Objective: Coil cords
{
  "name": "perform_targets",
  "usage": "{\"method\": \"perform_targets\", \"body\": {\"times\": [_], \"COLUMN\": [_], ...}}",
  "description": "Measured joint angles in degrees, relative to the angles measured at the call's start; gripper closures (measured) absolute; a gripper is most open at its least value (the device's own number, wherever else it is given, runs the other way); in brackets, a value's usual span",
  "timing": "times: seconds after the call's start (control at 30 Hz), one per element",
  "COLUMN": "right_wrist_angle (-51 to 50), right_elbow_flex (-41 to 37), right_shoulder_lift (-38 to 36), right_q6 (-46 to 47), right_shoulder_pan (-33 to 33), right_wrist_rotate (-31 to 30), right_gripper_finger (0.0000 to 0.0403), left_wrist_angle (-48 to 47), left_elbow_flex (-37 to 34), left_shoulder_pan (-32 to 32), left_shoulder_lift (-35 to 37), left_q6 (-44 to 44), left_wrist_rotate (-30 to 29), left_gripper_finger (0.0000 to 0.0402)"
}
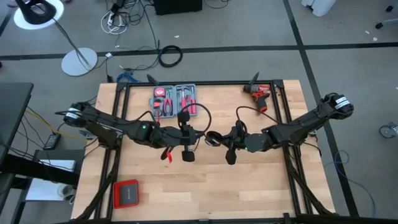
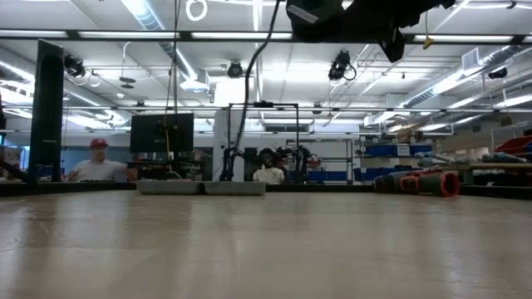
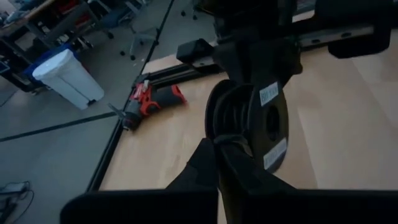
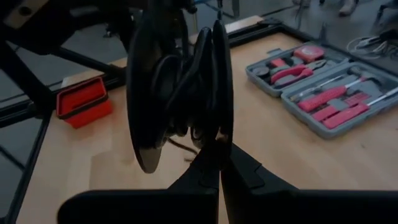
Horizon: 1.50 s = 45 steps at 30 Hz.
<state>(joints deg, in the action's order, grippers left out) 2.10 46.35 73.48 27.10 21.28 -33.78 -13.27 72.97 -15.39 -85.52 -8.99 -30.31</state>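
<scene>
Cords (image 1: 208, 135) mid-table, seemingly pinched by both closed grippers (image 1: 200, 135) (image 1: 219, 138), far from edges.

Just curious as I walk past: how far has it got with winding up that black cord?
Mostly wound: the black cord sits in loops on a dark reel, held up above the table. In hand: both the left gripper and right gripper have shut jaws at the reel. Left: any loose tail, which I cannot see.

high: straight down | low: table-level | wrists: close, facing spool (image 3: 245, 124)
</scene>
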Motion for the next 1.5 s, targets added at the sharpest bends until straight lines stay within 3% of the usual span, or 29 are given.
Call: {"method": "perform_targets", "body": {"times": [0.13, 0.57, 0.83, 1.23, 1.5], "right_wrist_angle": [0.2, -3.2, -5.0, -5.4, -5.3], "right_elbow_flex": [0.0, 0.0, 0.0, 0.0, -0.1], "right_shoulder_lift": [0.5, 0.5, 0.5, 0.5, 0.5], "right_q6": [0.3, 1.3, 3.3, 3.3, 3.3], "right_shoulder_pan": [-0.8, -1.7, -1.4, -1.1, -1.0], "right_wrist_rotate": [3.6, 4.8, 4.9, 5.0, 5.1], "right_gripper_finger": [0.0403, 0.0403, 0.0403, 0.0403, 0.0403], "left_wrist_angle": [0.3, 0.4, 8.9, 13.6, 14.5], "left_elbow_flex": [0.0, 0.0, 0.0, 0.0, 0.0], "left_shoulder_pan": [0.0, 0.6, 1.0, 1.1, 1.0], "left_shoulder_lift": [-1.0, -2.8, -6.9, -9.7, -10.5], "left_q6": [-1.6, -2.6, -9.7, -14.8, -16.3], "left_wrist_rotate": [-0.9, -2.5, -8.8, -11.6, -12.4], "left_gripper_finger": [0.0399, 0.0377, 0.037, 0.0369, 0.0334]}}
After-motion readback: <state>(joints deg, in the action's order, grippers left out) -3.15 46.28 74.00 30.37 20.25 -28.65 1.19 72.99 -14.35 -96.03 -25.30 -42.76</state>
